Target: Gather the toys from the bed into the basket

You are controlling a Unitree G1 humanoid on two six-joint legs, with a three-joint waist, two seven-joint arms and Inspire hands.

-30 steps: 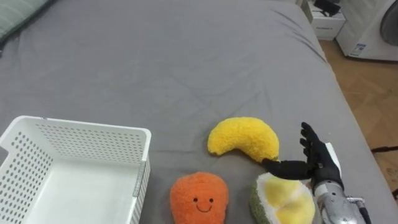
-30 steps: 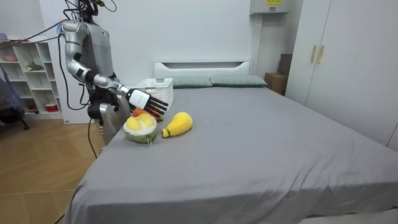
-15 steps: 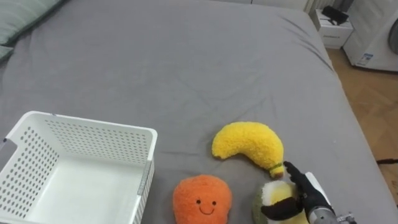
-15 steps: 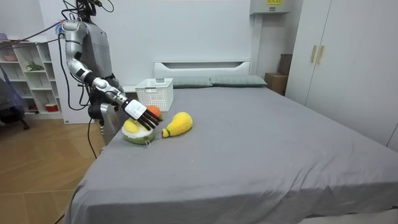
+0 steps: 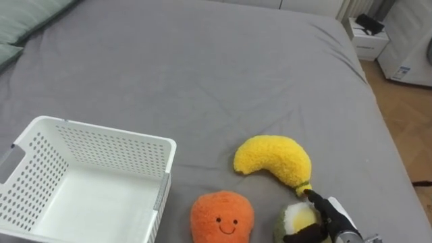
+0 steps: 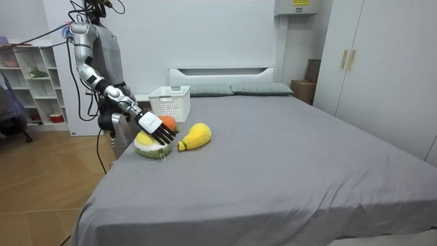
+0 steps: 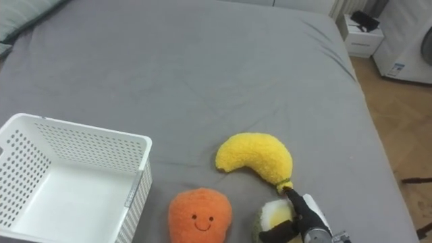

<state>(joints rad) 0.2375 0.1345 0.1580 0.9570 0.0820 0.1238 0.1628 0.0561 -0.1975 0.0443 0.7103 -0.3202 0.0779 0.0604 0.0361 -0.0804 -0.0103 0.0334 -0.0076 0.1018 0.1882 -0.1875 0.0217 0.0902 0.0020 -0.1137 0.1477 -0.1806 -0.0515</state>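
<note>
A white perforated basket [image 5: 101, 129] is seen standing on the grey bed [image 5: 202, 74], and everything else is placed here by that basket. Three soft toys are found on the blanket to the basket's right, outside it. An orange plush with a stitched smile [image 5: 223, 217] is set just beside the basket's right wall, apart from it, at the level of its near half. A yellow banana plush [image 5: 273, 158] is laid further to the right of the basket, about level with its far rim, with its curved back turned away from the robot. A green-and-yellow plush fruit [image 5: 289, 219] is seen still further right, just beyond the orange plush and close under the tip of the banana. The right hand [image 5: 329, 212] is brought in from the side away from the basket and is laid on this plush fruit. Its fingers [image 5: 314, 199] are held straight and spread apart over the toy's top, while the thumb is set against the toy's near side; no closed grip on the toy is seen. In the room view the robot is seen standing at the bed's corner, on the room view's left of the basket [image 6: 169, 102], with its right arm stretched down to the toys.
</note>
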